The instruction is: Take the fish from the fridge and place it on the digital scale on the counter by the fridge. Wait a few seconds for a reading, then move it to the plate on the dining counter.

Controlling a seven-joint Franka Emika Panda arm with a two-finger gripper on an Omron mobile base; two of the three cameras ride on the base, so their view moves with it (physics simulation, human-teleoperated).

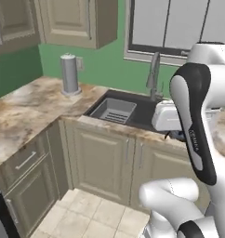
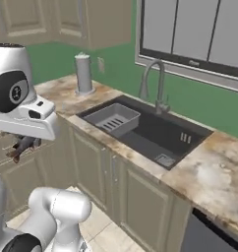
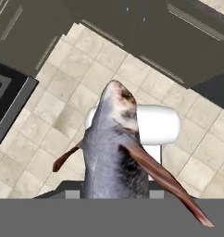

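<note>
Over the tiled floor, in front of the sink and stone counter, the arm carries its load clear of the cabinets, presumably in transit between stations. Its gripper is clenched on the fish, which hangs beneath the hand, head pointing away from the wrist camera.

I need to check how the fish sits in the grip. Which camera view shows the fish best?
The hand view: the fish sits large and close there, grey body, head and reddish-brown fins plain, over the tiled floor. The right base view shows it small and dark, hanging under the hand. In the left base view the arm covers the gripper, so I cannot make the fish out.
</note>
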